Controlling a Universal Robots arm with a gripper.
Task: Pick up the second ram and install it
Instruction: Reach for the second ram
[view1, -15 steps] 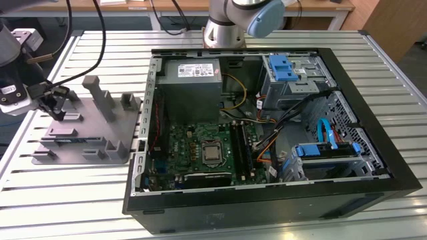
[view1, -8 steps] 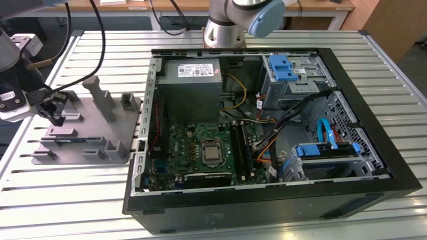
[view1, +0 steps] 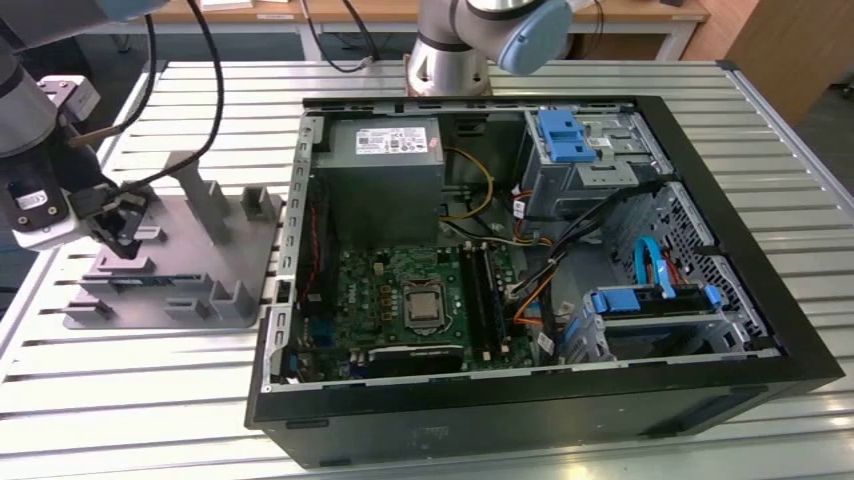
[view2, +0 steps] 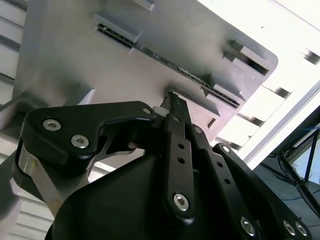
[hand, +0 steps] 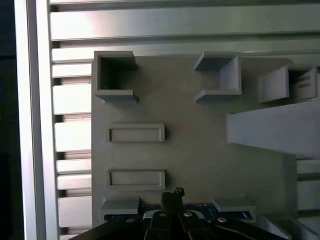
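Bright and even from overhead, with sheen on the desk (view1: 120, 400). Washed out to white in the second wrist view.

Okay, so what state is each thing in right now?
second ram: standing on edge in the gray holder, not installed.
gripper: poised just above the second ram.
computer case: lying on its side, panel off, inside exposed.

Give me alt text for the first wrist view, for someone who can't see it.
The black gripper is poised at the blue ram, which sits in a grey holder. The holder, with several empty brackets, lies on a slatted metal table.
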